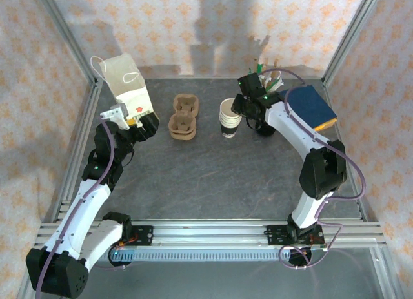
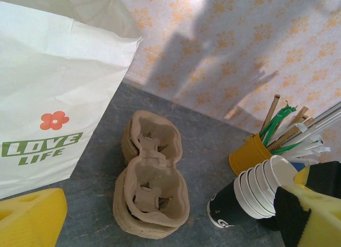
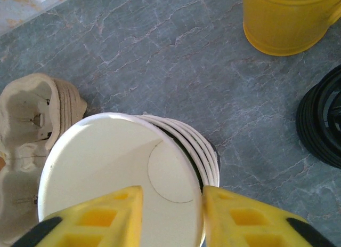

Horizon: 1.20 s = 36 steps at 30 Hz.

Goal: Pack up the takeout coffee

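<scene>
**Right claw at the cup stack: pinch one wall, lift clean**

Your right claw (image 3: 173,192) hangs over the stack of white cups (image 1: 229,118). It straddles the rim of the top cup (image 3: 106,161), one finger over the cup's inside and the other just outside the wall. The fingers are part-closed with a gap between them, and nothing looks clamped yet.

There appears to be a stack of round black lids at the right edge of the right wrist view. It sits near the cups but apart from them.

Your left claw (image 2: 170,209) is spread wide and holds nothing. It waits beside the paper bag (image 2: 58,87), left of the pulp cup carriers (image 2: 152,172).

If the top cup is your aim:

- Go deep enough that the pads catch the wall, not just the rolled rim.
- Close gently, because thin paper will likely buckle.
- Lift straight along the stack's axis so the nested cups stay on the desk (image 1: 213,176).
- Watch the yellow cup of sticks and straws (image 3: 287,17) behind and the black lids to the side; a sideways swing could knock either.
</scene>
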### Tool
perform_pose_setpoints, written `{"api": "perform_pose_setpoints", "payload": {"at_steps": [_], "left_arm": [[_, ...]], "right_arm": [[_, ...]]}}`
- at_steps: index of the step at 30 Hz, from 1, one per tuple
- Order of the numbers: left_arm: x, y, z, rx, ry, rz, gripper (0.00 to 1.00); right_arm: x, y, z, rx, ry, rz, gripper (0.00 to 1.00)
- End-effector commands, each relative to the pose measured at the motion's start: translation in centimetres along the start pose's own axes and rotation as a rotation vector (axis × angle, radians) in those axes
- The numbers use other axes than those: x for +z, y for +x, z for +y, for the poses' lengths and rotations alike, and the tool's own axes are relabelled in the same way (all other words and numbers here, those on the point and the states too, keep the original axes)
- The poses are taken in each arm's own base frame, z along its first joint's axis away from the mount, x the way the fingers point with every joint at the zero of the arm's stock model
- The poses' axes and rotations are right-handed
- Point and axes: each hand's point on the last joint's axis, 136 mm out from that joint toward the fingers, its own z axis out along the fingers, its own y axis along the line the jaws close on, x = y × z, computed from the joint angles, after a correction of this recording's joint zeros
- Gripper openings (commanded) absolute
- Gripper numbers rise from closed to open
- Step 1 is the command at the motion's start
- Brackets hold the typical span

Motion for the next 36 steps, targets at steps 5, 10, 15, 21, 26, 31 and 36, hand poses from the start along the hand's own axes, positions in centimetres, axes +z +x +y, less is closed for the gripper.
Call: {"api": "perform_pose_setpoints", "payload": {"at_steps": [5, 10, 15, 21, 26, 31, 36], "left_arm": [[-0.4, -1.1, -0.6, 0.023, -0.003, -0.022, 0.99], [-0.8, -1.9, -1.2, 0.023, 0.018, -0.043, 0.99], [-1.3, -2.3, -1.6, 0.023, 0.025, -0.057, 0.99], [-1.8, -2.8, -2.0, 0.027, 0.035, -0.07, 0.99], [-2.3, -3.4, -2.3, 0.03, 0.04, -0.092, 0.99], [-2.7, -4.0, -2.5, 0.027, 0.035, -0.104, 0.99], [-3.4, -4.9, -2.1, 0.022, 0.002, -0.14, 0.99]], "right_arm": [[-0.6, -0.9, 0.2, -0.006, 0.019, -0.031, 0.24], [-0.4, -0.8, 0.2, -0.007, 0.017, -0.027, 0.19], [-0.6, -0.9, 0.6, -0.011, 0.004, -0.025, 0.1], [-2.0, -2.0, 1.2, -0.012, -0.018, -0.055, 0.05], [-4.5, -3.5, 2.1, -0.018, -0.045, -0.098, 0.02], [-7.9, -5.0, 3.0, -0.023, -0.071, -0.14, 0.01], [-12.9, -6.2, 3.8, -0.033, -0.131, -0.191, 0.01]]}}
